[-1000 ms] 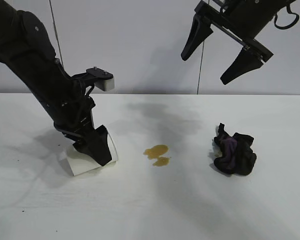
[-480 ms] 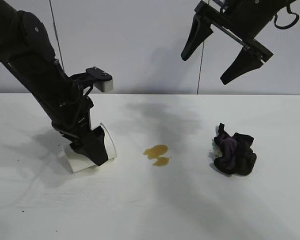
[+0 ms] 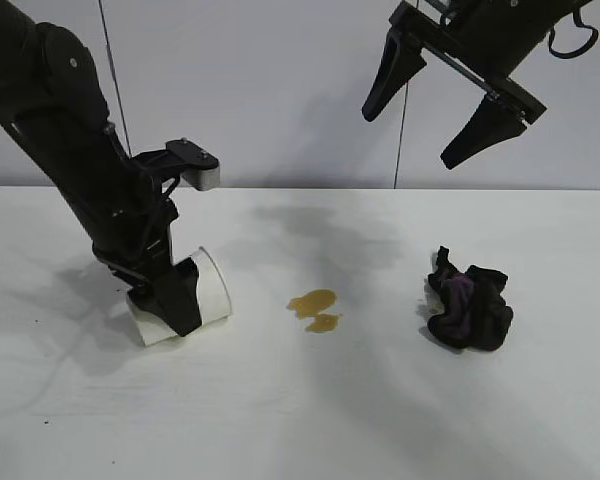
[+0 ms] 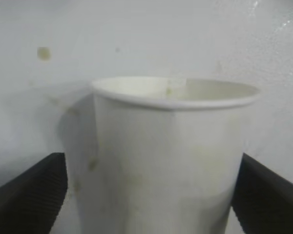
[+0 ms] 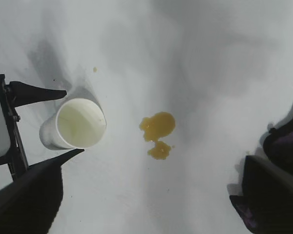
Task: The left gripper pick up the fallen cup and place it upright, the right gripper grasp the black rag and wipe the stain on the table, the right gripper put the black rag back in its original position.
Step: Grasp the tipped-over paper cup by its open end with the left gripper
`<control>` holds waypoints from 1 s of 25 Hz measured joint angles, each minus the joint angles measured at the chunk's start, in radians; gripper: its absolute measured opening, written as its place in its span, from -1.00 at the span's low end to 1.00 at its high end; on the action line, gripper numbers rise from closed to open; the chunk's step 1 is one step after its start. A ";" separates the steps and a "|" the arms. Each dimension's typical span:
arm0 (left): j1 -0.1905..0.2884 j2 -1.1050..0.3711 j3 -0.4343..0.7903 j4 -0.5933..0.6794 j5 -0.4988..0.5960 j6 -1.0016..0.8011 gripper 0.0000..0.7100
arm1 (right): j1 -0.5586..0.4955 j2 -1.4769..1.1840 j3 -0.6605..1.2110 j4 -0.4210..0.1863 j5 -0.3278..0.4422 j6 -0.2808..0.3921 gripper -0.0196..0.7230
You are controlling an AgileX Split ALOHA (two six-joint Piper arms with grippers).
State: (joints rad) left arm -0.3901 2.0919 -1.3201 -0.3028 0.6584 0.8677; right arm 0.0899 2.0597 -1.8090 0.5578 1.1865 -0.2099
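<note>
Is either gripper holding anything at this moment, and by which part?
The left gripper holds the white paper cup by its side wall, a finger on each side, cup tilted. The right gripper hangs open above the table, empty.

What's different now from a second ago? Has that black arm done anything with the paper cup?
The left pincer, closed around the white paper cup, has swung it so its rolled rim tips further upward; its base still rests on the white table. The right pincer stays open, high above the black-and-purple rag. The yellowish-brown stain is unchanged.
</note>
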 joint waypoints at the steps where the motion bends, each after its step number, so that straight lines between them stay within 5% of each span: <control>1: 0.000 0.000 -0.004 0.007 0.006 -0.012 0.78 | 0.000 0.000 0.000 0.000 -0.001 0.000 0.92; 14: -0.074 0.009 -0.086 0.026 0.061 -0.059 0.78 | 0.000 0.000 0.000 0.001 -0.001 0.000 0.92; 25: -0.074 0.071 -0.127 0.182 0.132 -0.197 0.78 | 0.000 0.000 0.000 0.000 0.009 0.000 0.92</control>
State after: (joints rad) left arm -0.4644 2.1631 -1.4473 -0.1204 0.7903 0.6709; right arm 0.0899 2.0597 -1.8090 0.5581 1.1957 -0.2099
